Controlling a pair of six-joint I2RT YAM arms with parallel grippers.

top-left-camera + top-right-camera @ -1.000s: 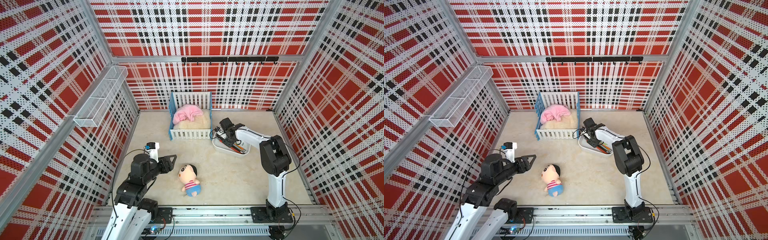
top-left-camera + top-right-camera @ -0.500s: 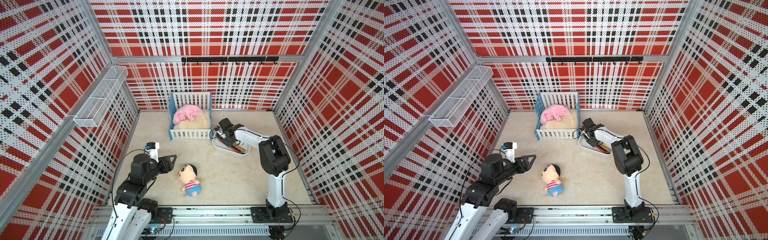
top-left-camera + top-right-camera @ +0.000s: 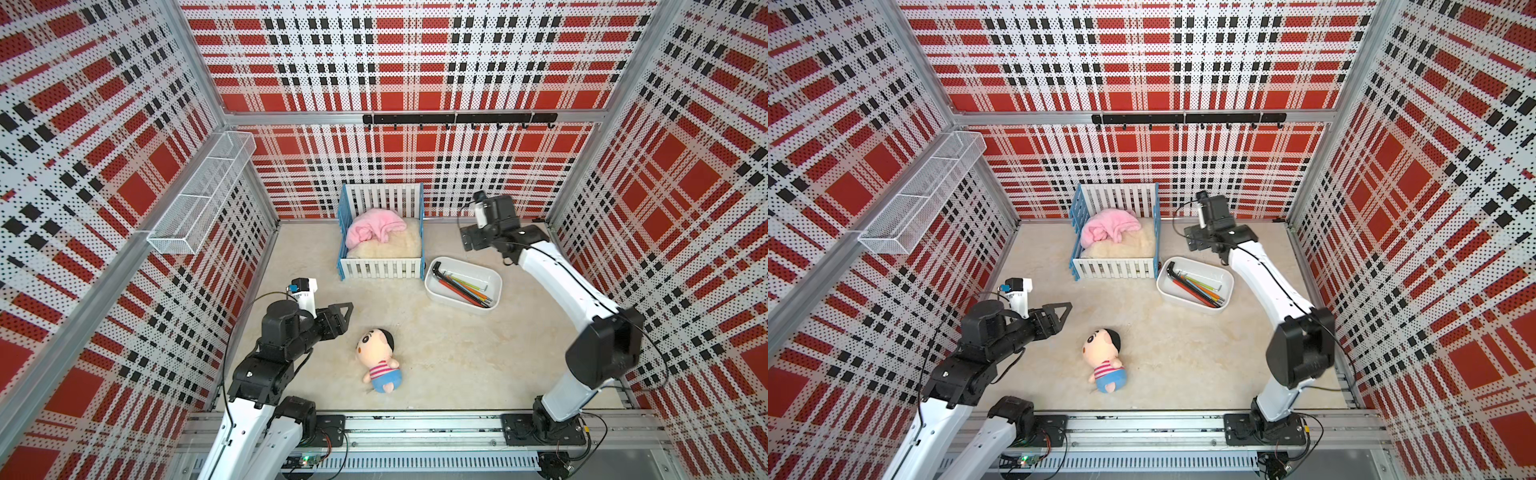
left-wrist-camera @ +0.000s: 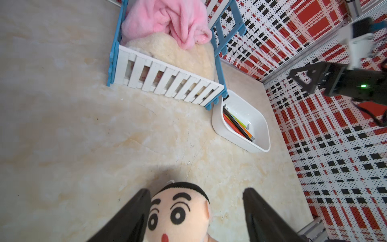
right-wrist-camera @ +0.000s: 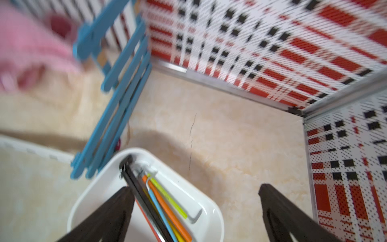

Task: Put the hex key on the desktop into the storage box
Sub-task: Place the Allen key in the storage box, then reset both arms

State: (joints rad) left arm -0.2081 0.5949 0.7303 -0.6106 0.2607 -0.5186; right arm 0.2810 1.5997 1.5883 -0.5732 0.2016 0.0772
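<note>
Progress looks all but complete. You can see slim L-shaped metal hex keys [image 3: 459, 286] in black, red, orange, blue and yellow-green lying together inside the shallow white plastic storage box [image 3: 478, 271]. No key shows on the bare parts of the pale beige marbled desktop [image 3: 449, 353]. The box sits toward the desktop's far edge, right of the middle, just beside the front corner of the blue-and-white slatted crib [image 3: 380, 268].

Your right pincer [image 3: 465, 237] hangs raised beyond the box's far rim, its 2 fingers spread wide with nothing between them. The keys lie below it, apart from both fingers, with the black one against the crib-side wall. Your left pincer [image 4: 195, 190] is also spread and empty, above the head of the plush doll in the striped shirt [image 3: 380, 361] near the desktop's front edge.

By my reading, only drawing the arms clear is left to you.
</note>
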